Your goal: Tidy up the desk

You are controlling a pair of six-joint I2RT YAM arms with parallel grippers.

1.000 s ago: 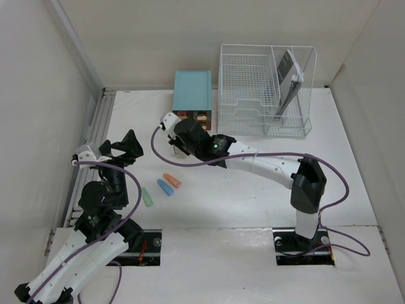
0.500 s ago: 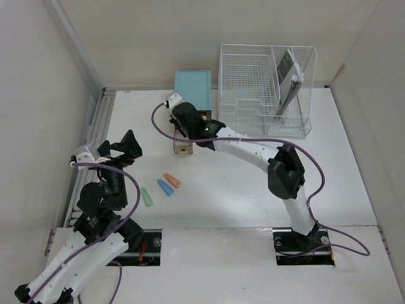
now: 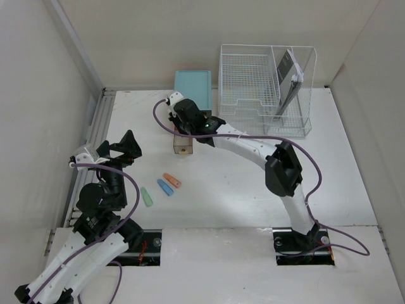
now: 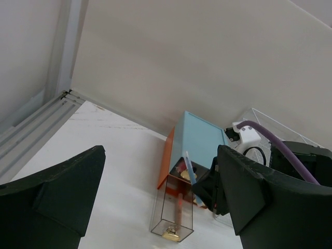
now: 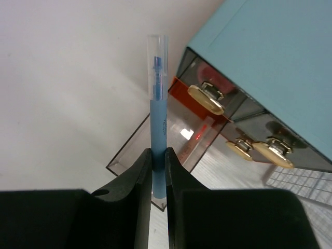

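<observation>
The right pincer (image 5: 158,155), clamped on a blue pen (image 5: 157,114), hangs over the clear drawer (image 3: 182,144) pulled from the teal box (image 3: 193,88) at the far edge of the table (image 3: 240,190); the left pincer (image 3: 124,144) gapes empty near the left edge. Three coloured sticks (image 3: 166,187) nearer the front edge apparently await tidying.

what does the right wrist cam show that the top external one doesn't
Only the right wrist view: the blue pen pinched in the right gripper, and gold drawer knobs. Only the top view: three small coloured pieces on the desk, the open left gripper. Both: the teal drawer box and its pulled-out clear drawer.
</observation>
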